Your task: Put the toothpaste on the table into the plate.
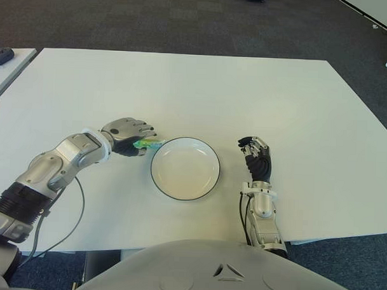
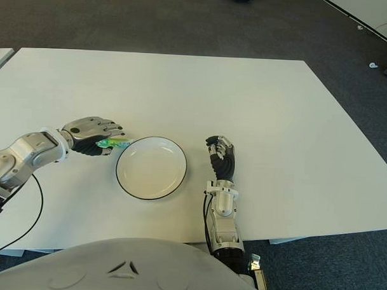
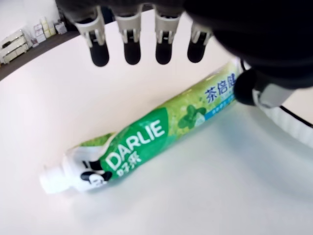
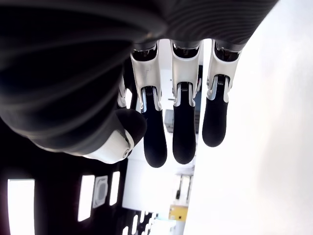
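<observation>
**Ana:** Green tube, white table, that's our toothpaste (image 3: 146, 142), and the left hand (image 1: 127, 136) is right over it. Where does it lie from the plate (image 1: 208, 184)?

**Ben:** Just off the plate's rim at about ten o'clock, as the head camera sees it. One tip pokes out from under the fingers toward the rim; from here I can't say whether it touches.

**Ana:** And the grasp? Is it in hand?

**Ben:** Not by the wrist view. Four fingertips (image 3: 132, 51) hang in a row above the tube with white table showing between them and it. The thumb sits down by the far, flat end. I'd call the hand wide and holding nothing, with the tube lying flat on the table.

**Ana:** Long axis?

**Ben:** That's the key. It runs roughly nine to three in the eye views, pointing into the plate, with the white cap (image 3: 51, 178) at the end away from the thumb. The finger row runs along the tube, so a curl should close across its width.

**Ana:** The right hand (image 1: 257, 155)?

**Ben:** At the plate's three o'clock side, fingers relaxed and partly curled, nothing in them. It's clearly the farther one, with the plate between it and the tube. My judgement: left hand closes, lifts, and carries it a short way toward four o'clock.
</observation>
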{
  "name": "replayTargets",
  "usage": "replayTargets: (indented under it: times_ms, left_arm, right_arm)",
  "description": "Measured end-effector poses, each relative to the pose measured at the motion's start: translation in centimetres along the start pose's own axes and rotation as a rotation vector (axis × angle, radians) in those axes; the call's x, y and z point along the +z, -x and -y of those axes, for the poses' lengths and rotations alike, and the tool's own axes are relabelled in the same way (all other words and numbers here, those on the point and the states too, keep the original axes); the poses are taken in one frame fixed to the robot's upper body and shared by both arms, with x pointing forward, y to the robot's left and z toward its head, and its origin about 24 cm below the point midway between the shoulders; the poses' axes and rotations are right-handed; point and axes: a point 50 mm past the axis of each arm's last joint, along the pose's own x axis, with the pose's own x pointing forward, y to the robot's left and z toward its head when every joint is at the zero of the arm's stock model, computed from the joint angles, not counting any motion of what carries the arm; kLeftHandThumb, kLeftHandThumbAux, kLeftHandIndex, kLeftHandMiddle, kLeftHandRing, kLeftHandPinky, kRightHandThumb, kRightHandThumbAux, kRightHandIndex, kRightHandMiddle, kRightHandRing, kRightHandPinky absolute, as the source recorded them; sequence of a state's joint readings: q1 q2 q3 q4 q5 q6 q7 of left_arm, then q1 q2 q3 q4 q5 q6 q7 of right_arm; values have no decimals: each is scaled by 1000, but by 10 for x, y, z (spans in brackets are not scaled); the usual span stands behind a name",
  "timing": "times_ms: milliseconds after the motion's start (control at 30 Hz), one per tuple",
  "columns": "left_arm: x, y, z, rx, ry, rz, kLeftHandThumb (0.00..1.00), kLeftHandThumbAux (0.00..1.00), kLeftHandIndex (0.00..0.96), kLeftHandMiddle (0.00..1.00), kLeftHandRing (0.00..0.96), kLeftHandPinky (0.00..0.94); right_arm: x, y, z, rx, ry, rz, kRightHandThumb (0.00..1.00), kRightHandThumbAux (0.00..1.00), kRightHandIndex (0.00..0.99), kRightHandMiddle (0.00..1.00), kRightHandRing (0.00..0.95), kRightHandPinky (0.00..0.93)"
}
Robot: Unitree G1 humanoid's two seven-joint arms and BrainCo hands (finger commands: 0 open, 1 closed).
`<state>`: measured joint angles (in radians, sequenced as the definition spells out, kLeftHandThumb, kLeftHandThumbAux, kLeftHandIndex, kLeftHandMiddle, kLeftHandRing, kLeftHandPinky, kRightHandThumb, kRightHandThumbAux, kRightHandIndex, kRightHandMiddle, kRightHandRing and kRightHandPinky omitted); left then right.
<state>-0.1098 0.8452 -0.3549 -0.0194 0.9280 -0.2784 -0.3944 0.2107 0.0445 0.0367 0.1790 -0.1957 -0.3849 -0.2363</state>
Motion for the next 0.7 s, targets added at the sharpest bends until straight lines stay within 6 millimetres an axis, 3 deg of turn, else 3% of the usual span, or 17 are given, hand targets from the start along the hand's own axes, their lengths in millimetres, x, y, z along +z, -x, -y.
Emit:
replayTargets:
  times_ms: [333,467,700]
  left_arm:
    - [1,-15,9,-80,-69,21,520,328,0,15,3,47]
    - [-4,-27,22,-128,-69,12,497,327,0,4,0,38]
    - [-10,-46,20,-136,-76,2,459,300,0,0,0,28]
  right_arm:
    - [2,1,1,-8,3,-11,702,732,427,458,434,435]
    - [3,2,2,-11,3,-14,701,732,426,452,426,425]
    - [4,2,3,-16,6,-24,702,733,426,450,421,429]
